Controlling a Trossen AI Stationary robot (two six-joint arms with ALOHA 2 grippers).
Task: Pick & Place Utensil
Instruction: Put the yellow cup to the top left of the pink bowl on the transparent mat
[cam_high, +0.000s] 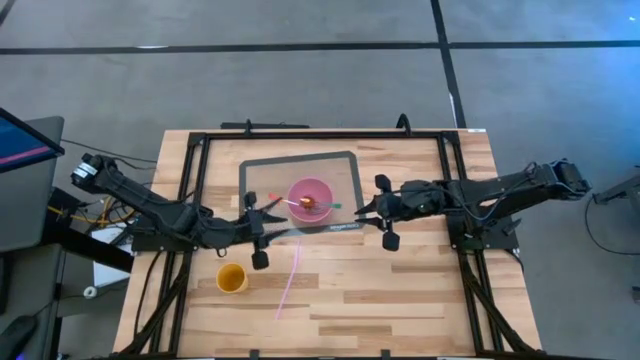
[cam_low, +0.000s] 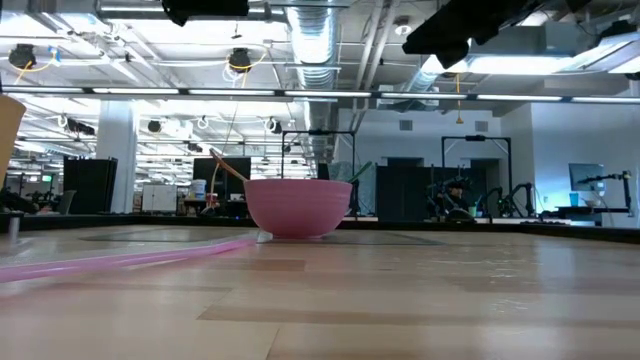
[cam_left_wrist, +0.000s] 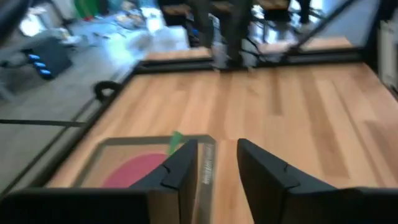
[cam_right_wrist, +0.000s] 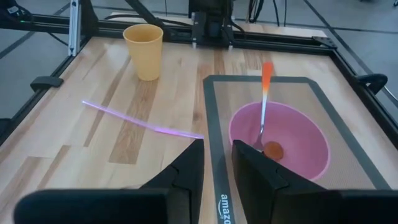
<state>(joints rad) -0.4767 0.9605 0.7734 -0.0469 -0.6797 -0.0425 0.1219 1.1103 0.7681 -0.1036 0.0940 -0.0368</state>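
Orange-handled spoon (cam_right_wrist: 263, 102) leans in the pink plastic bowl (cam_right_wrist: 280, 139) mid-mat; left gripper (cam_left_wrist: 214, 163) parted, empty, right gripper (cam_right_wrist: 217, 163) narrowly parted, empty.

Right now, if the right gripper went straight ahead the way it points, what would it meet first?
Probably the pink bowl, with the spoon in it, just ahead of the right gripper on the mat; depth is uncertain.
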